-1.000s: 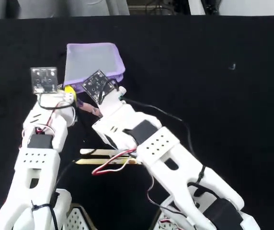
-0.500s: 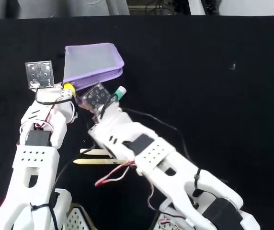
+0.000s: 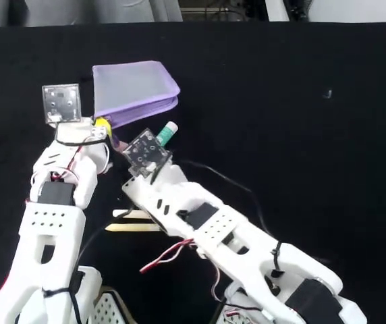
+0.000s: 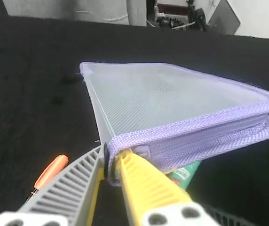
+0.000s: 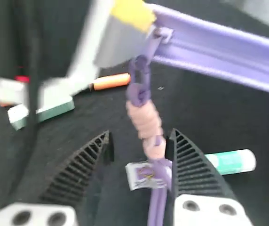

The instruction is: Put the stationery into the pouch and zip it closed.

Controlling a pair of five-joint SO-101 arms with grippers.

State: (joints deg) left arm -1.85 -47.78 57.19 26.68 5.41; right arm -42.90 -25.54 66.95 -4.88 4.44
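The purple pouch (image 3: 133, 89) is lifted at one corner by my left gripper (image 3: 101, 127), which is shut on the zipper end (image 4: 111, 160). The pouch's mesh side (image 4: 167, 101) faces up and the zipper line looks closed along its edge. The beaded zipper pull cord (image 5: 145, 123) hangs between the fingers of my right gripper (image 5: 140, 135), which stands open just below the pouch corner. On the table lie an orange pen (image 5: 109, 81), a green-and-white stick (image 3: 168, 131) and a green-edged block (image 5: 40, 111).
Two pale wooden sticks (image 3: 133, 221) lie on the black table (image 3: 314, 135) near the front, partly under the right arm. The green-and-white stick's printed end lies behind the cord. The table's right half is bare cloth.
The right arm has drawn back from the pouch toward the front, uncovering the green-and-white stick. The pouch's held corner has risen slightly with the left gripper.
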